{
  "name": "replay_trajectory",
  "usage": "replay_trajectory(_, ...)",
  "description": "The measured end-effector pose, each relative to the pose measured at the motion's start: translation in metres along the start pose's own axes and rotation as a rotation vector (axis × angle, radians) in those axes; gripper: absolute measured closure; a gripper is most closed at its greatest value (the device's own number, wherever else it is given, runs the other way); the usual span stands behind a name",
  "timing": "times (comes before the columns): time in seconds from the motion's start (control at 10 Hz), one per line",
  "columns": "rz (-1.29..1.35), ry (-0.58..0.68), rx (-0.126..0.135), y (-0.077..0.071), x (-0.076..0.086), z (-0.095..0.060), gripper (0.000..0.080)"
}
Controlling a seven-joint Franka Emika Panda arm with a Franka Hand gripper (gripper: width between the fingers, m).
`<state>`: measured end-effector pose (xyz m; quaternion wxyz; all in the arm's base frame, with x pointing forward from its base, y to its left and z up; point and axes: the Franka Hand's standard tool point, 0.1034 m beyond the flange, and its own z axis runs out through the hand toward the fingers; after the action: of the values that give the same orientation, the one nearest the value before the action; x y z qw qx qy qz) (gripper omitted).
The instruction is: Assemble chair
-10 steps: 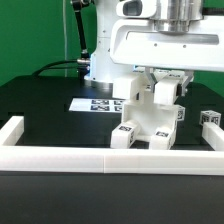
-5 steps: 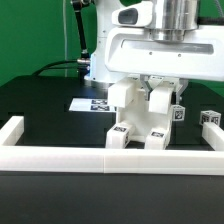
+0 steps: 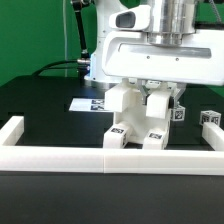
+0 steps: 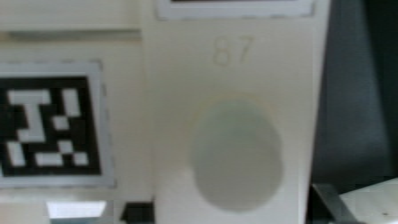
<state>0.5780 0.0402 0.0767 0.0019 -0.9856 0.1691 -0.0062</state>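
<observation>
Chair (image 3: 138,118) lies on its side directly beneath the gripper (image 3: 160,92), its jaws clamped on the top; long axis horizontal; feet just beside the border rail (image 3: 60,158).

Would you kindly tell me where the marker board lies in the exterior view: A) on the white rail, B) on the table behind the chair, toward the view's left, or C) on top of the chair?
B: the marker board lies flat on the black table, behind the chair and toward the exterior view's left.
</observation>
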Motion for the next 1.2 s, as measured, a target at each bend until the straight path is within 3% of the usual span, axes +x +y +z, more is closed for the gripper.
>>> replay_trajectory(0.2, -0.001, -0.001, 0.000, 0.000, 0.000, 0.000, 0.0510)
replay_trajectory(0.4, -0.001, 0.001, -0.001, 0.002, 0.001, 0.000, 0.0185)
replay_trajectory(0.8, 0.007, -0.006, 0.009, 0.002, 0.002, -0.014, 0.0153)
replay_trajectory(1.2, 0.079, -0.058, 0.039, -0.006, -0.014, -0.055, 0.0151)
